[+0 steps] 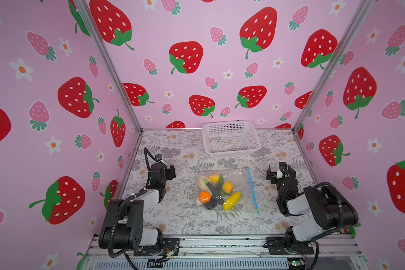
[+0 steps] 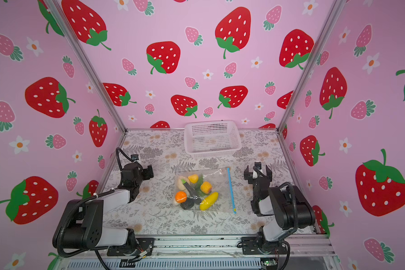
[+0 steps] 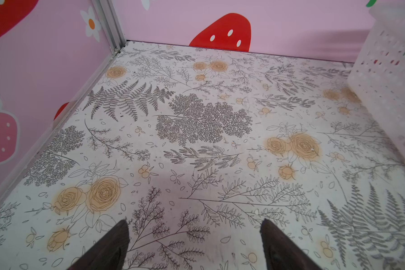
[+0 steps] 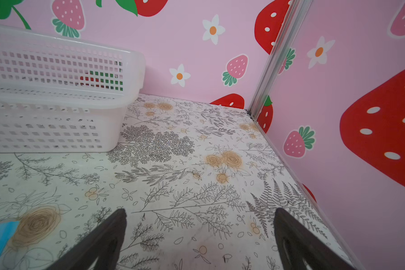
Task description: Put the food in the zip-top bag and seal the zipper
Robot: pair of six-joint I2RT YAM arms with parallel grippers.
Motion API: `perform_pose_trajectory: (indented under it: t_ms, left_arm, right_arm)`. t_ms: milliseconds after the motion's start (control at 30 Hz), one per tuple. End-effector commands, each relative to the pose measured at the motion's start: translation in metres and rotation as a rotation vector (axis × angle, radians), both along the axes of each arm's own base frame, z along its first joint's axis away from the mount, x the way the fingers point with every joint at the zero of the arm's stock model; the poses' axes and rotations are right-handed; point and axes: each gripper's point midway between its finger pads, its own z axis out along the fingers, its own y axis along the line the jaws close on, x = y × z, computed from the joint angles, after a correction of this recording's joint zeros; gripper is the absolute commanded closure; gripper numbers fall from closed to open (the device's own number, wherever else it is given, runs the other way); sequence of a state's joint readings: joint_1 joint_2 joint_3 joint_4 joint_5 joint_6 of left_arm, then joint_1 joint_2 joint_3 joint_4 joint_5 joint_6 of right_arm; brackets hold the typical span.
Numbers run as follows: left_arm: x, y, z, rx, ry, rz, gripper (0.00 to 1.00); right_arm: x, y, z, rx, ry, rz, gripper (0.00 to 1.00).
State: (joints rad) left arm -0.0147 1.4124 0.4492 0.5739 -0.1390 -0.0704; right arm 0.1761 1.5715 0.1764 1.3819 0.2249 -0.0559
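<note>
Your left claw [image 3: 194, 225]: jaws wide apart, holding nothing.
Your right claw [image 4: 200, 214]: jaws wide apart, holding nothing.
Food [image 1: 231, 201]: inside zip-top bag [image 1: 240, 187], on counter [image 1: 180, 219].

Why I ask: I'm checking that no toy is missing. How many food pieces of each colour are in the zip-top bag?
Yellow pieces: 2
Orange pieces: 2, one paler
Cream-white pieces: 1, possibly more hidden under the pile
Dark purple-black pieces: 2
Green pieces: 1
Total: 8, all inside the zip-top bag; overlaps make this approximate.
</note>
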Motion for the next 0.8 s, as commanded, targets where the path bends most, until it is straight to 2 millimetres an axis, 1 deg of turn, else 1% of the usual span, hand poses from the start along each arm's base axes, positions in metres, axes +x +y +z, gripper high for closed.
perform_pose_trajectory:
  t_ms: [0, 200, 367, 767]
  left_arm:
    - [0.011, -0.003, 0.018, 0.012, -0.094, -0.034, 0.11]
    - [0.010, -0.003, 0.012, -0.006, -0.114, -0.041, 0.11]
    - [0.008, 0.008, 0.005, -0.026, -0.134, 0.006, 0.10]
    - [0.010, 0.009, -0.003, -0.033, -0.117, 0.012, 0.10]
  right_arm:
    - [0.007, 0.002, 0.009, 0.037, -0.025, 0.027, 0.01]
    - [0.010, 0.001, 0.007, 0.051, -0.011, 0.038, 0.01]
    - [0.010, 0.000, 0.007, 0.053, -0.009, 0.039, 0.01]
    - [0.011, 0.003, 0.007, 0.050, -0.008, 0.055, 0.01]
